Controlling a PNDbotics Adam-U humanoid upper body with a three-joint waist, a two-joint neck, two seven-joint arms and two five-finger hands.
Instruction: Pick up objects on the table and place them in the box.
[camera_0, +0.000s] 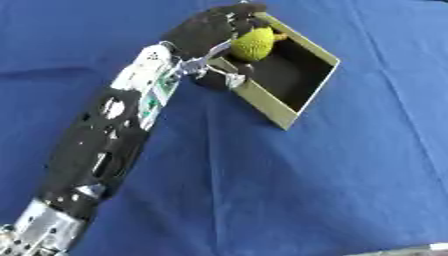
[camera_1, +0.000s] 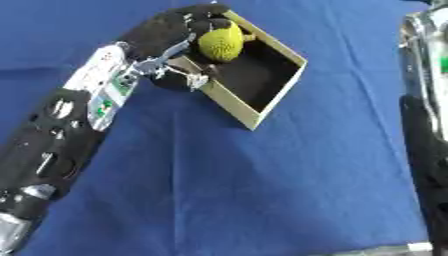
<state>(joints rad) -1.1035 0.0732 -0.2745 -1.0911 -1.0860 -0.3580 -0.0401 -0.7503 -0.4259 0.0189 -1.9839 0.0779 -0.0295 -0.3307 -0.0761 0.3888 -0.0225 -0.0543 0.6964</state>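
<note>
A yellow-green bumpy round object (camera_0: 254, 43) hangs over the far-left part of an open tan box (camera_0: 311, 95) with a dark inside. My left hand (camera_0: 208, 31) reaches up from the lower left and is shut on the object, with fingers curled over its top and left side. The object sits at about the height of the box's rim; I cannot tell whether it touches the box floor. Only the forearm of my right arm (camera_1: 426, 100) shows, along the right edge of the right eye view; its hand is out of view.
A blue cloth (camera_0: 289, 180) covers the whole table. The box stands tilted in the upper middle. A pale strip of the table's edge (camera_1: 402, 249) shows at the bottom right.
</note>
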